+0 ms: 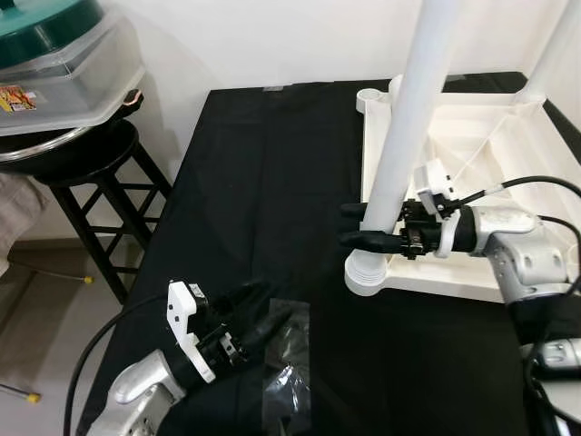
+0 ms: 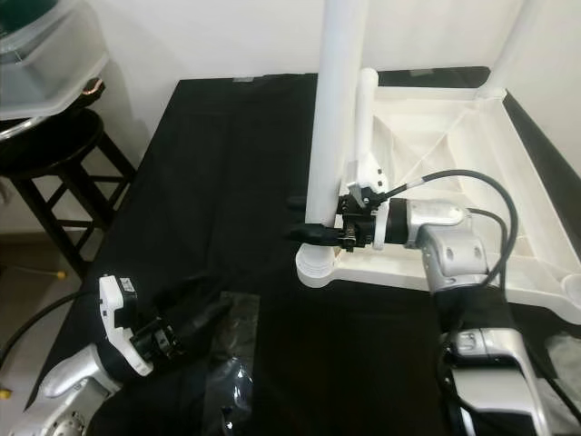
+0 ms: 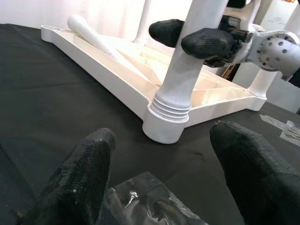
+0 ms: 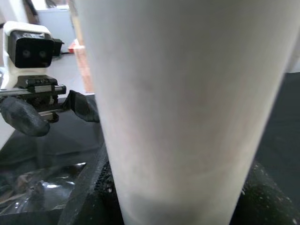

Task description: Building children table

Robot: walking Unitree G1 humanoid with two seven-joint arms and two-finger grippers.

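- The white plastic children's table top (image 1: 472,272) lies upside down on the black cloth-covered work surface (image 1: 263,182), toward the right and far side of it, with its ribbed underside facing up.
- A tall white cylindrical table leg (image 1: 413,118) stands upright in the near-left corner socket (image 1: 368,277) of that top; its threaded base shows just above the socket collar.
- My right gripper (image 1: 363,227) is clamped on this upright leg low down, one black finger on each side of the tube, my silver forearm reaching in from the right across the table top.
- In my right wrist view the leg's white surface (image 4: 187,103) sits right against the camera.
- A second white leg (image 1: 558,45) stands at the far-right corner, and a loose tapered white leg (image 3: 91,35) lies inside the top along its far-left edge.
- My left gripper (image 1: 259,318) hovers low over the near left of the cloth, its two black fingers (image 3: 82,178) spread apart and holding nothing.
- A crumpled clear plastic bag (image 1: 290,359) lies on the cloth just beside my left fingertips; they do not touch it.
- To the far left, off the cloth, stands a dark wooden stool (image 1: 86,173) carrying a clear plastic lidded container (image 1: 64,77).
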